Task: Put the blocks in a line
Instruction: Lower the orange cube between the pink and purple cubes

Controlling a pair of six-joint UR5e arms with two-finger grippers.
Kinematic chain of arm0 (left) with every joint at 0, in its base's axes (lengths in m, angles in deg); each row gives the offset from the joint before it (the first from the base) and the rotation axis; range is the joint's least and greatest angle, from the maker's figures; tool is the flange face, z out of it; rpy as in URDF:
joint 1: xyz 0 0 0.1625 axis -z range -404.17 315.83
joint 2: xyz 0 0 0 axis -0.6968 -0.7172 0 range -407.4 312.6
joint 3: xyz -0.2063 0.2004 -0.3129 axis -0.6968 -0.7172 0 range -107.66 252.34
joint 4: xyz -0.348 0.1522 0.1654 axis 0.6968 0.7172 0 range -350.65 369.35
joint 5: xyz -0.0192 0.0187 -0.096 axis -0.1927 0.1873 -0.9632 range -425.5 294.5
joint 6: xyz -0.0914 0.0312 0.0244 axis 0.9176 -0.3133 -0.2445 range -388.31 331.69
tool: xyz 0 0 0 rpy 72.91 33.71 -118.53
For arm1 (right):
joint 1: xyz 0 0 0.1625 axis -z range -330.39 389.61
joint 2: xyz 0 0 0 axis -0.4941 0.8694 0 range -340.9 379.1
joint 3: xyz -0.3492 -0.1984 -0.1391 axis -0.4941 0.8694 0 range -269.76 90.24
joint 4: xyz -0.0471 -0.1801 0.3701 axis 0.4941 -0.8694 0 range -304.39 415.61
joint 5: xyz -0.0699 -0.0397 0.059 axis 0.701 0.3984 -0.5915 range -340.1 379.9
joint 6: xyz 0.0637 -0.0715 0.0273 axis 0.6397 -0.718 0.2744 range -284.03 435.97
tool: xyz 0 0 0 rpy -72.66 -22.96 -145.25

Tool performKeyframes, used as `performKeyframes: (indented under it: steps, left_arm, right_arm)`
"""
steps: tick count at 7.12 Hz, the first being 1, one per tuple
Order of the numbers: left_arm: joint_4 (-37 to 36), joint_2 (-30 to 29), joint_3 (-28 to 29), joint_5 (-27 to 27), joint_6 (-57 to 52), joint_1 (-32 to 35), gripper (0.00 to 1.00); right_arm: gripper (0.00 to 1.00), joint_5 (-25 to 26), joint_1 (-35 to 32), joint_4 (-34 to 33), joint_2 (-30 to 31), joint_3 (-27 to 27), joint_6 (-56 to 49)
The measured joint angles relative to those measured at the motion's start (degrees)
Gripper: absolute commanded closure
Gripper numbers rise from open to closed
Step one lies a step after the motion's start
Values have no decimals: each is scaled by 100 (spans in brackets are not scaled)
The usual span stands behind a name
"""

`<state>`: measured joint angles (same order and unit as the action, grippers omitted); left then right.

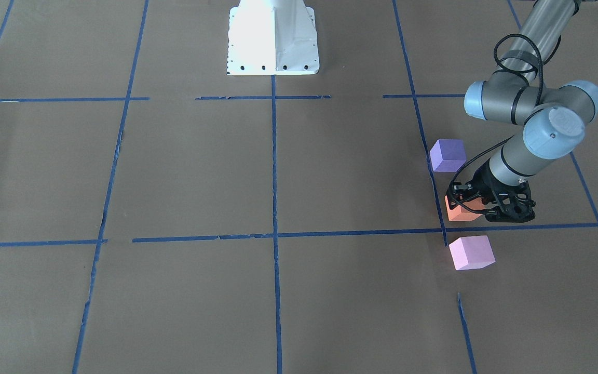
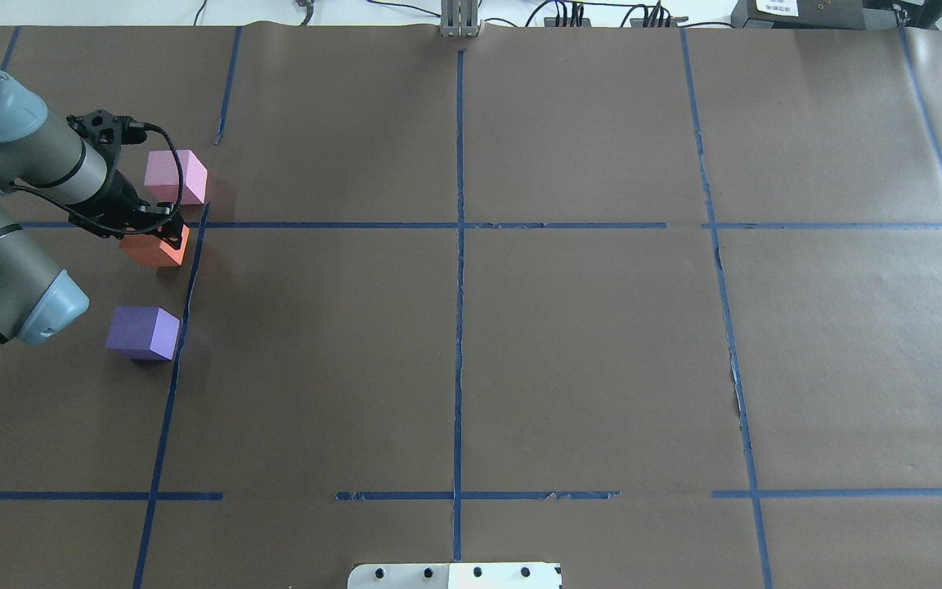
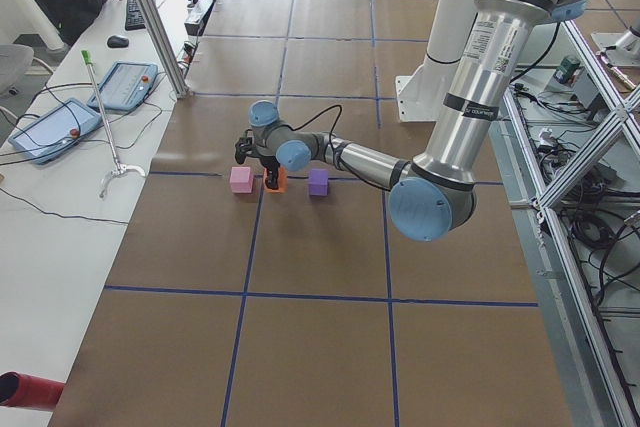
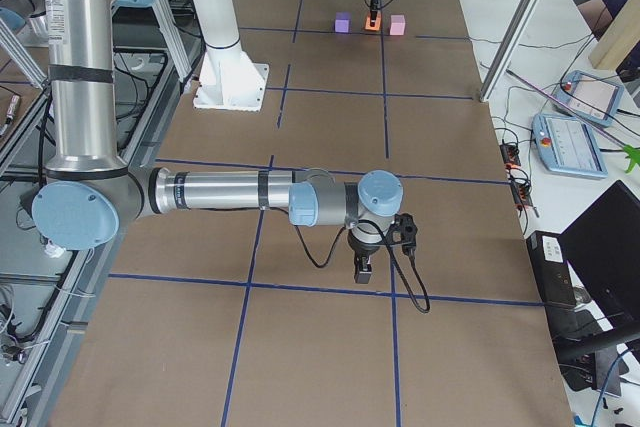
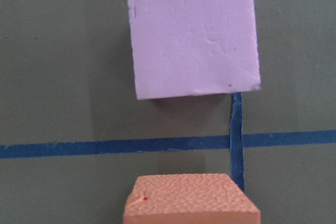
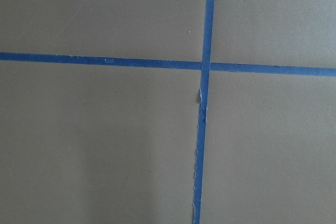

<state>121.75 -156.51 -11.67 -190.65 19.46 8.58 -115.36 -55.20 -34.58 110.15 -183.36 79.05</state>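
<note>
The left arm (image 1: pixel 517 98) reaches forward with its wrist angled down. The left gripper (image 1: pixel 474 209) points down at table level, fingers at the orange block (image 1: pixel 462 214). The right arm (image 4: pixel 230 192) extends level. The right gripper (image 4: pixel 362 272) points down, fingers wide open.

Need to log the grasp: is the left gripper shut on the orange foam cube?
Cannot tell. The left gripper straddles the orange foam cube, but no view shows whether its jaws press it.

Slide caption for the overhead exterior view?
Left gripper at orange foam cube, between light pink foam cube and violet-purple foam cube.
</note>
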Motion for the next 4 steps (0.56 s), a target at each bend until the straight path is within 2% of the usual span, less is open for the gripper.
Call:
performKeyframes:
  steps: [4]
  left_arm:
    - [28, -22, 88, -8, 30, -40, 83]
  right_arm:
    - [0, 0, 0, -5, 0, 0, 0]
